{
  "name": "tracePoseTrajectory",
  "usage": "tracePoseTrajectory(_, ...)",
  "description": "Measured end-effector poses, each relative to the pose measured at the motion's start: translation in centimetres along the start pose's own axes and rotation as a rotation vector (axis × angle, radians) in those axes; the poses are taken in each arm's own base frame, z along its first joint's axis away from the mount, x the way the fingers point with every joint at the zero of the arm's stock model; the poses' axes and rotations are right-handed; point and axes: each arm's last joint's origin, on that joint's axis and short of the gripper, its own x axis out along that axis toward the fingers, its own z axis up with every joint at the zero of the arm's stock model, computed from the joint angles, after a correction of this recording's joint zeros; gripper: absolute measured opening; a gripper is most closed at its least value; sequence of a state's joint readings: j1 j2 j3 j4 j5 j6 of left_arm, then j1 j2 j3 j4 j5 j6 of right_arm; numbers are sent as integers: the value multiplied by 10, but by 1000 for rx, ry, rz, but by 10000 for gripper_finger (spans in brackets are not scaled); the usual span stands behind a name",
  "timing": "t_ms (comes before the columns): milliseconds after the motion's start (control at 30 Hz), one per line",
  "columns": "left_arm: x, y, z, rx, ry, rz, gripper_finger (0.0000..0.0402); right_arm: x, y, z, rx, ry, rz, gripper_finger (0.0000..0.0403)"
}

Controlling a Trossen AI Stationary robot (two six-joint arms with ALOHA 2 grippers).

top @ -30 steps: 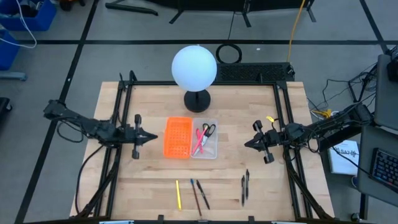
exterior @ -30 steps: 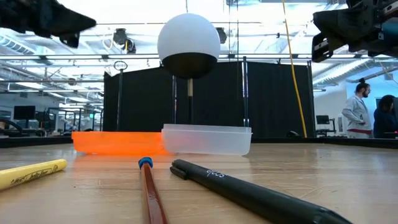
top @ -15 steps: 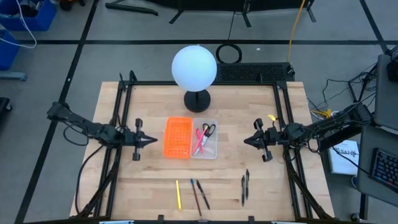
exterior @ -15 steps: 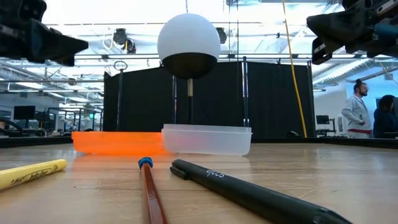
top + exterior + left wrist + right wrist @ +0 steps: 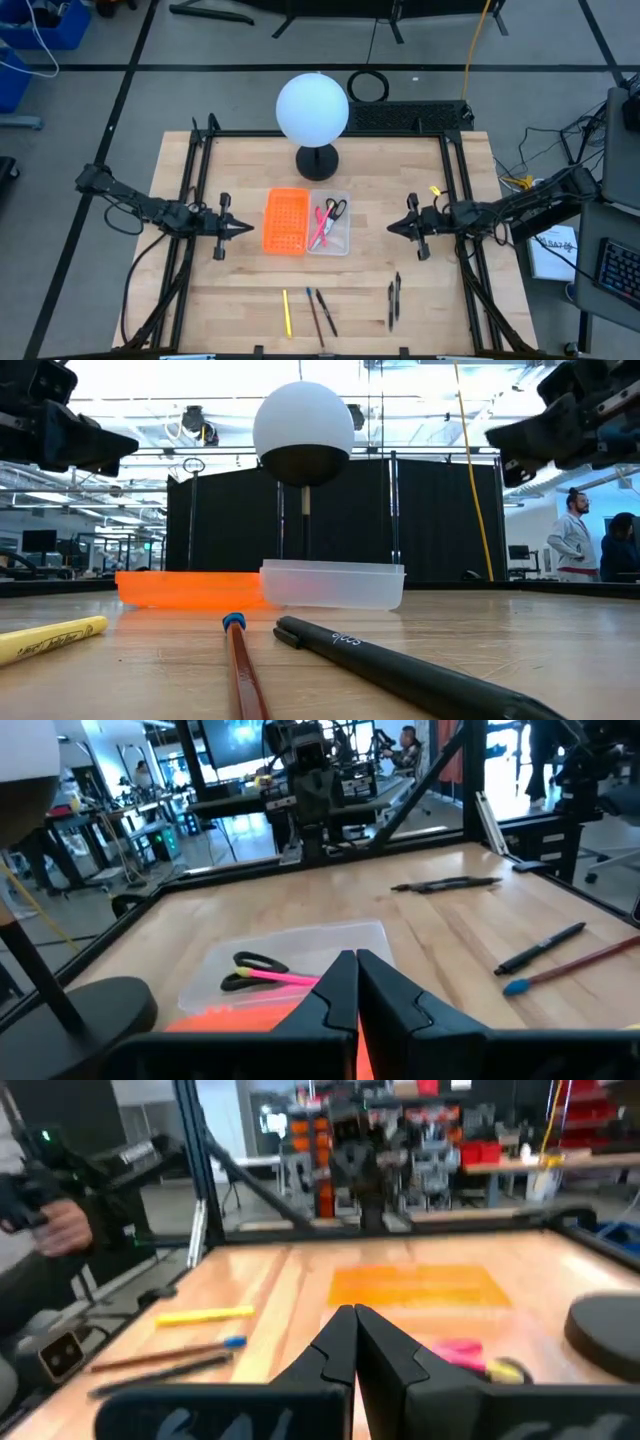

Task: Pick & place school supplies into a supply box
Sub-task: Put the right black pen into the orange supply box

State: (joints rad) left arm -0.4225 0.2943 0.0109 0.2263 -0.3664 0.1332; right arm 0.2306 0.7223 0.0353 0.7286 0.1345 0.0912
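Observation:
The clear supply box (image 5: 330, 223) lies mid-table and holds black-handled scissors (image 5: 336, 208) and pink pens (image 5: 320, 227). They also show in the left wrist view: box (image 5: 290, 942), scissors (image 5: 250, 963). Near the table's near edge lie a yellow pen (image 5: 286, 312), a blue-tipped pencil (image 5: 314, 315), a black pen (image 5: 326, 311) and two dark pens (image 5: 393, 300). My left gripper (image 5: 245, 228) hovers shut to the left of the trays. My right gripper (image 5: 392, 228) hovers shut to the right of the box. Both point level toward the box, above the table.
An orange perforated tray (image 5: 286, 220) lies against the box's left side. A white globe lamp (image 5: 312, 108) on a black base (image 5: 317, 160) stands behind the trays. Black frame rails (image 5: 188, 200) run along both table sides. People (image 5: 575, 545) stand beyond the table.
My right gripper has moved toward the table's left, closer to the clear box, and has come down a little. My left gripper has also sunk lower and drifted slightly toward the near edge. Both stayed shut. The supplies and trays have not moved.

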Motion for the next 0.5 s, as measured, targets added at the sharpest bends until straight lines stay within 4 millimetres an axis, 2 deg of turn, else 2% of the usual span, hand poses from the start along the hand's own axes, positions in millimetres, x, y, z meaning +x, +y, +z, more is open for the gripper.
tracePoseTrajectory(133, 0, 0, 2, 9, -21, 3, 5, 2, -1, -3, 19, 24, -36, 0)
tracePoseTrajectory(267, 0, 0, 1, -17, -11, 2, 7, 2, -6, -4, 81, 6, -219, 0)
tracePoseTrajectory(367, 0, 0, 2, -11, -18, 3, 24, 1, -9, -1, 143, -47, -336, 0)
tracePoseTrajectory(500, 0, 0, 2, -12, -18, 3, 42, 2, -9, 4, 176, -111, -321, 0)
